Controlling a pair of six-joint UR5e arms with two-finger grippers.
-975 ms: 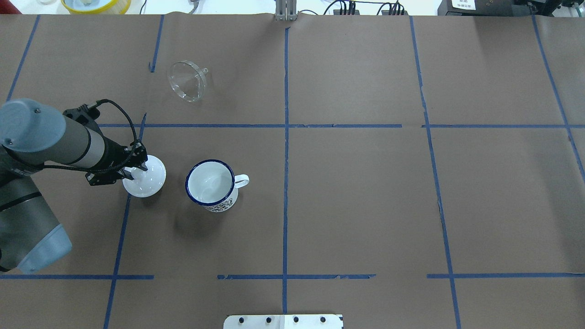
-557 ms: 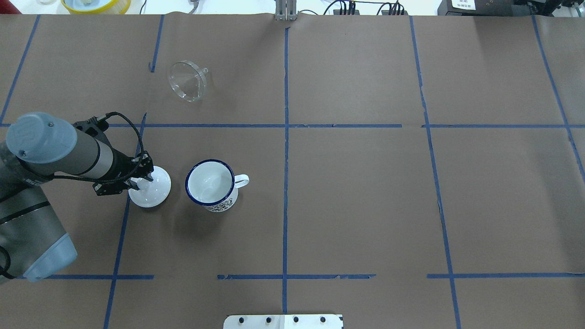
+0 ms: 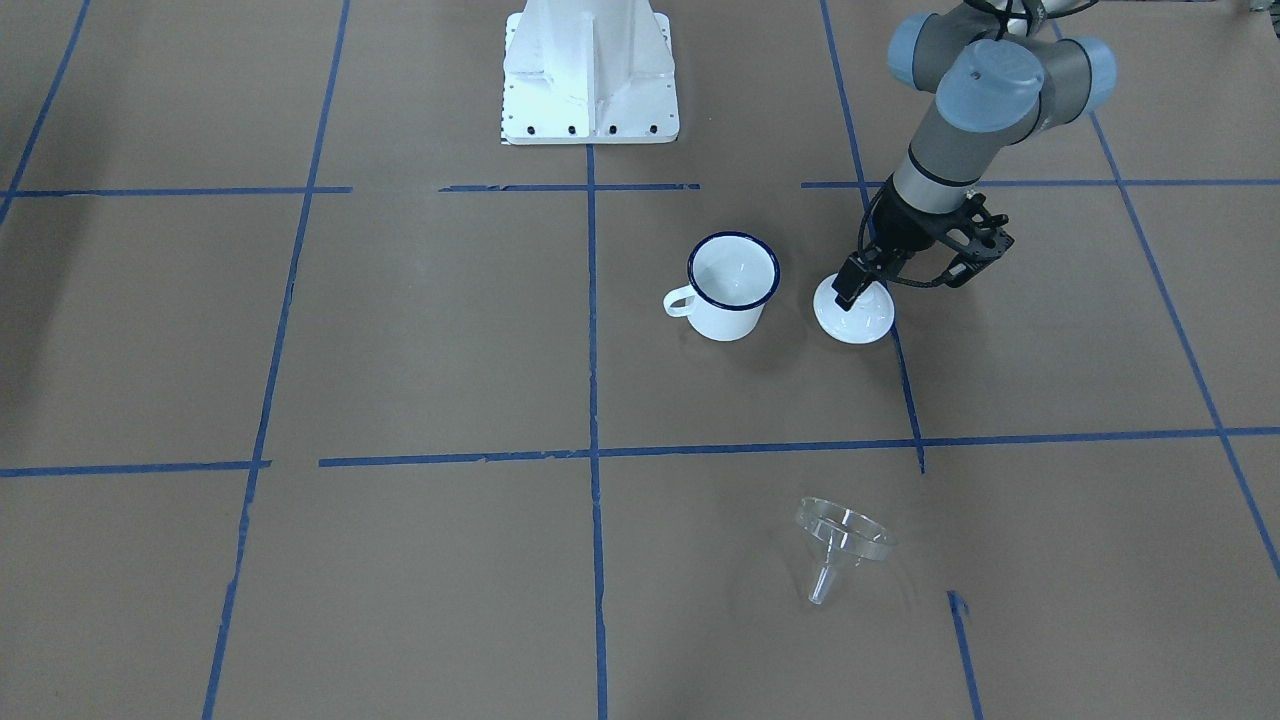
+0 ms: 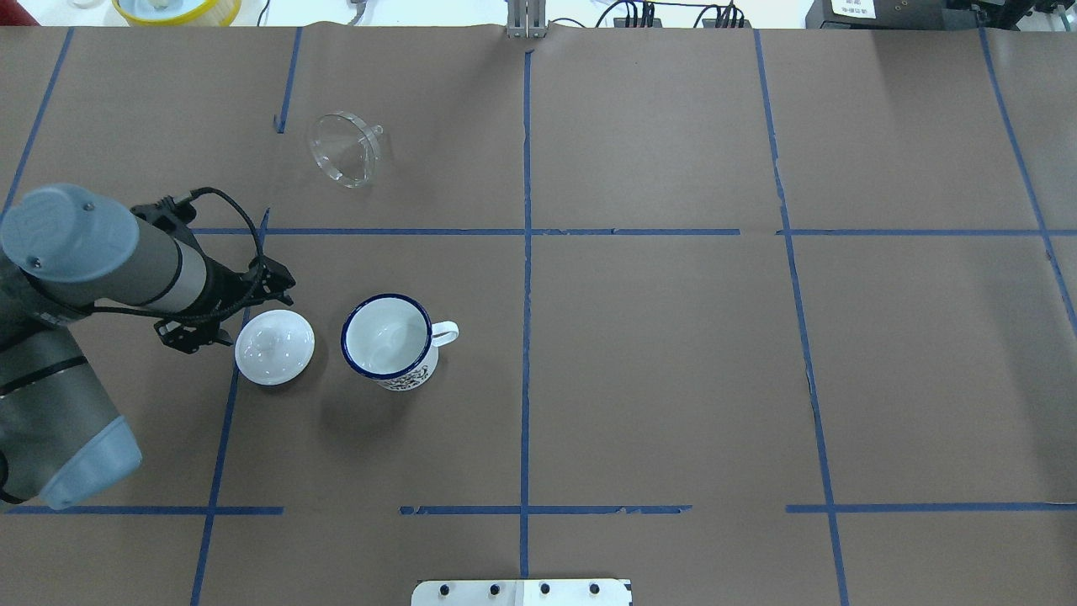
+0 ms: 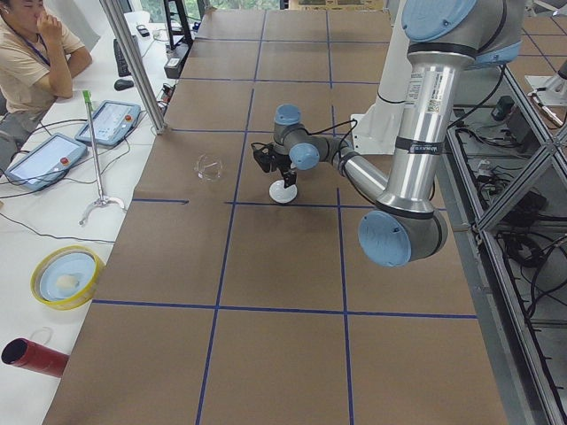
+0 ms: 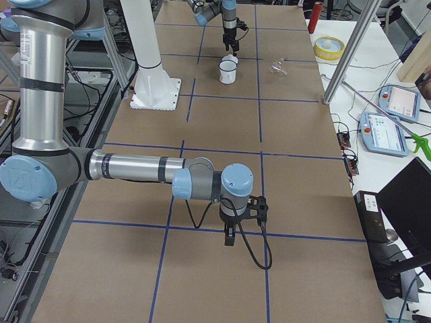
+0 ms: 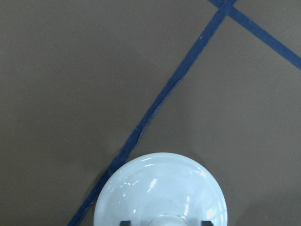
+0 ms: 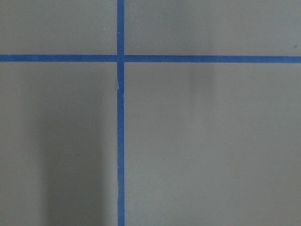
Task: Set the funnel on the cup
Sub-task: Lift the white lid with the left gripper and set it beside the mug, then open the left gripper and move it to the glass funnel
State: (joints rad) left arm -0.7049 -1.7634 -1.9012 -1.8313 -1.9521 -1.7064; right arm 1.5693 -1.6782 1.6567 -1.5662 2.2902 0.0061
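Note:
The clear plastic funnel lies on its side at the far left of the table, also in the front view. The white mug with a blue rim stands upright and open, with its handle to the right. My left gripper hangs just above the white knobbed lid, left of the mug. In the left wrist view its fingertips stand apart on either side of the knob and are open. My right gripper hangs over bare table far from these; I cannot tell its state.
The robot's base plate is at the near edge. Blue tape lines cross the brown paper. A yellow bowl sits beyond the far edge. An operator sits by tablets off the table.
The left gripper carried the lid slightly right and toward the near edge, set it down, let go of the knob and rose. Mug and funnel have not moved.

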